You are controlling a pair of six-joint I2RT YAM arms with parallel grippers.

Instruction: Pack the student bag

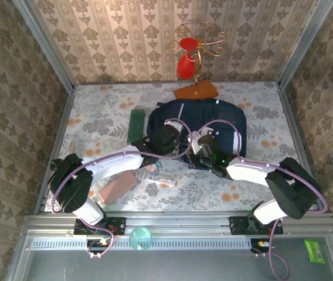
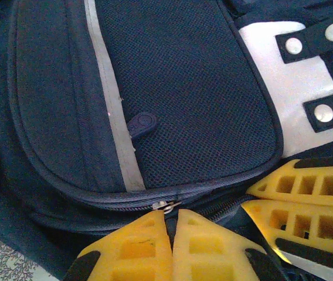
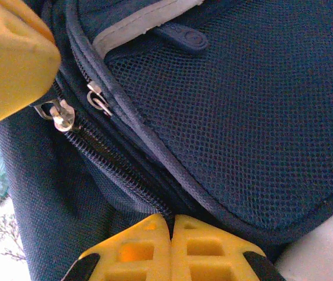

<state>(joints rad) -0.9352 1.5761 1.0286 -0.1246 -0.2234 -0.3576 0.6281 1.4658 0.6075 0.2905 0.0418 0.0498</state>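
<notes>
The left gripper (image 2: 171, 214), jaws pressed together, has its tips at a zip slider (image 2: 166, 205) on the near edge of the student bag (image 1: 228, 120), which lies in the middle of the table (image 1: 93, 120), and just right of it the right gripper (image 3: 171, 220), jaws likewise closed, meets the bag's zip seam.
</notes>
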